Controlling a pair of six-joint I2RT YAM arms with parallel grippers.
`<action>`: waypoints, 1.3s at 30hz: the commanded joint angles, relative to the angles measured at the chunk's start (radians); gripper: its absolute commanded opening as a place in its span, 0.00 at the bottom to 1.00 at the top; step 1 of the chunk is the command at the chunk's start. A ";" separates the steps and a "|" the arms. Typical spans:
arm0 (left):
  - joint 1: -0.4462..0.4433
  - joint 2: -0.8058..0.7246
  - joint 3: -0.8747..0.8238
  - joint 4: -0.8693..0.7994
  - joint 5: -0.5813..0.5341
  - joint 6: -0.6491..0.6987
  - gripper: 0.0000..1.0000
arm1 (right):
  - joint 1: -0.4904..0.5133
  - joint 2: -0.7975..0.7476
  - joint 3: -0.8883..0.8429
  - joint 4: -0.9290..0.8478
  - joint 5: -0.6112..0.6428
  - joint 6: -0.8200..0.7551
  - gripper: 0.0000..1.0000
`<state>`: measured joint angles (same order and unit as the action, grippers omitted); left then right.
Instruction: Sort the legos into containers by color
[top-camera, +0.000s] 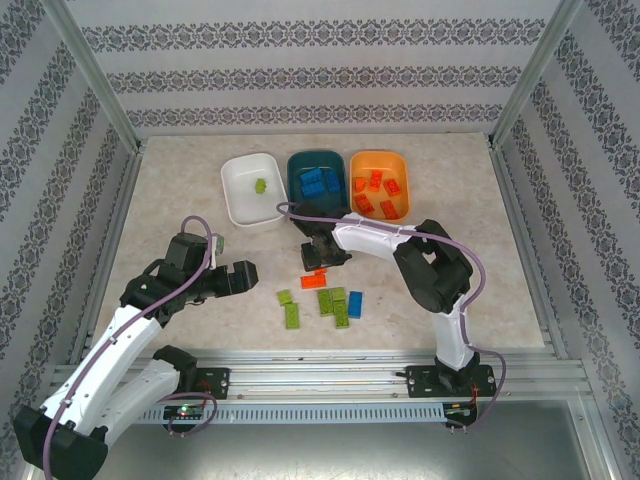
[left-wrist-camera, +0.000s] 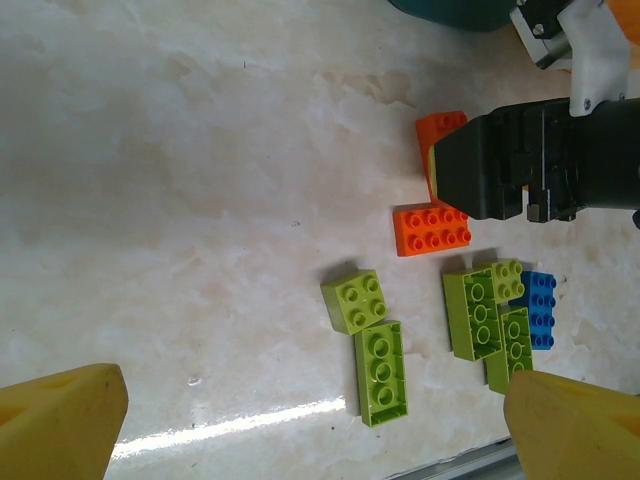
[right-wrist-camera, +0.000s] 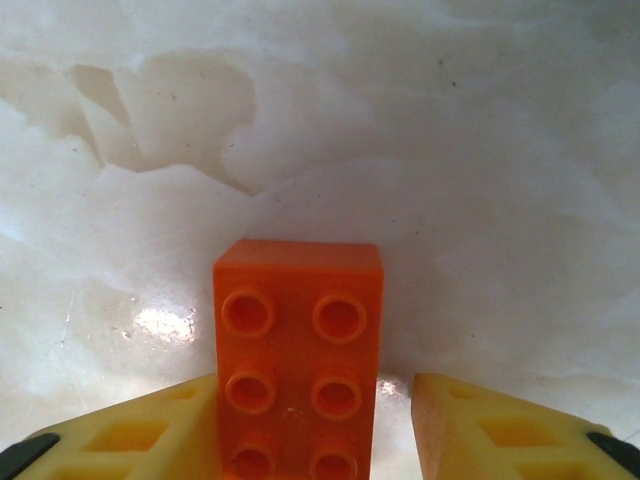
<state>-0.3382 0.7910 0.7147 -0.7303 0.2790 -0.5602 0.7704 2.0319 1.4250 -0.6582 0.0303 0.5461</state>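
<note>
Marbled beige table (top-camera: 480, 300), walled in patterned paper, carries the whole sort. An orange brick (right-wrist-camera: 298, 350) is laid flat on it, studs up, on the near side of the orange bowl (top-camera: 380, 153) and off toward the left arm's side of it. This brick is judged to be the piece in hand. It is straddled by the right gripper (right-wrist-camera: 315, 410): one yellow pad (right-wrist-camera: 150, 430) is pressed to its long side, while a thin gap is seen between the brick and the other pad (right-wrist-camera: 480, 430) — so the brick is bracketed but not yet clamped, and it rests on the table.

For a clean pick, the squeeze should be finished until both pads bear squarely on the long sides. With one pad touching first, the brick may be nudged sideways or twisted, so the lift is best held back until the grip is even. A straight rise is then called for, since a second orange brick (left-wrist-camera: 432, 230) lies just beside the first, a little farther from the orange bowl, and could be dragged along. The carry is short: over the rim of the orange bowl, where orange pieces are already gathered, with the release made low.

Farther again from the orange bowl, green bricks (left-wrist-camera: 380, 370) and one blue brick (left-wrist-camera: 540, 310) are left loose. The left gripper (top-camera: 243, 276) is spread wide and empty — well away from the orange bowl, on the left arm's side.
</note>
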 joint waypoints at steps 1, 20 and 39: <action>0.017 -0.006 -0.005 -0.018 -0.010 0.019 0.97 | 0.007 0.006 0.023 -0.022 0.024 -0.002 0.46; 0.015 -0.009 -0.009 -0.015 -0.011 0.017 0.98 | -0.117 -0.360 -0.150 0.110 -0.170 0.056 0.29; 0.016 0.002 -0.008 -0.011 0.009 0.029 1.00 | -0.601 -0.110 0.205 0.114 -0.176 -0.096 0.27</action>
<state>-0.3382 0.7910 0.7136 -0.7300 0.2802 -0.5560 0.1757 1.8606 1.5684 -0.5381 -0.1894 0.4973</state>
